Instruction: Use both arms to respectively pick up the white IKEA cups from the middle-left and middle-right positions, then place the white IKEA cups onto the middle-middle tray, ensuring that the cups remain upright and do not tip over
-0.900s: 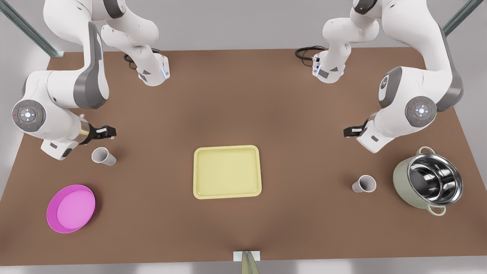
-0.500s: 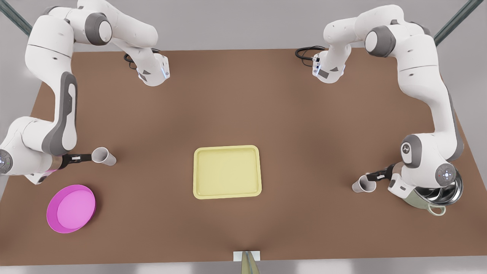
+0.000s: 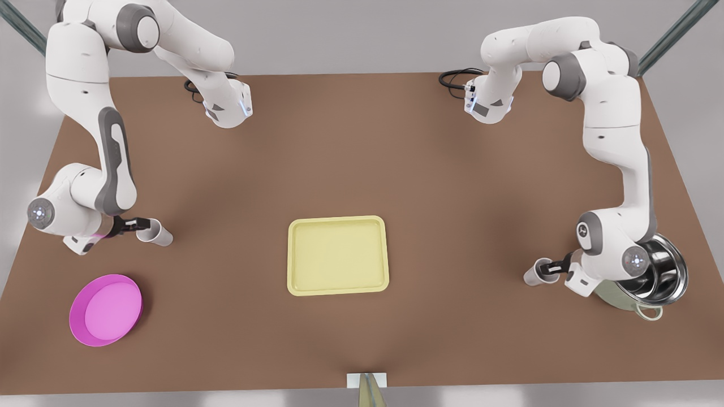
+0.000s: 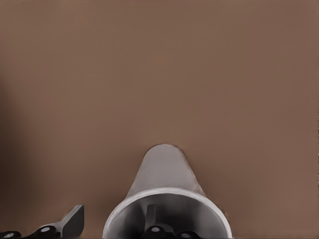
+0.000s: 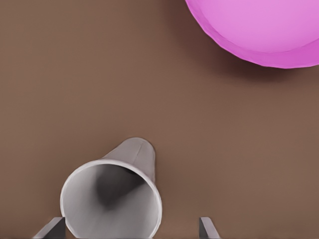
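Grasp step, I think. My right gripper [image 3: 137, 225] is spread wide round first cup [image 3: 159, 236], 9 o'clock of tray [image 3: 338, 254]. My left gripper [image 3: 547, 269], fingers apart too, straddles rim of second cup [image 3: 531, 277], 3 o'clock. Next: close both, lift straight.

white cups [image 3: 160, 236], yellow tray [image 3: 337, 255], magenta plate [image 3: 105, 309]

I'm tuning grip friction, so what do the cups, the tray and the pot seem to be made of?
The white cups are matte and opaque with no glints: plastic or unglazed ceramic, I cannot tell which. The tray is pale yellow with a dull, even finish, probably plastic. The pot is mirror-bright inside, which reads as polished steel. Its pale green outside looks enamelled or painted.
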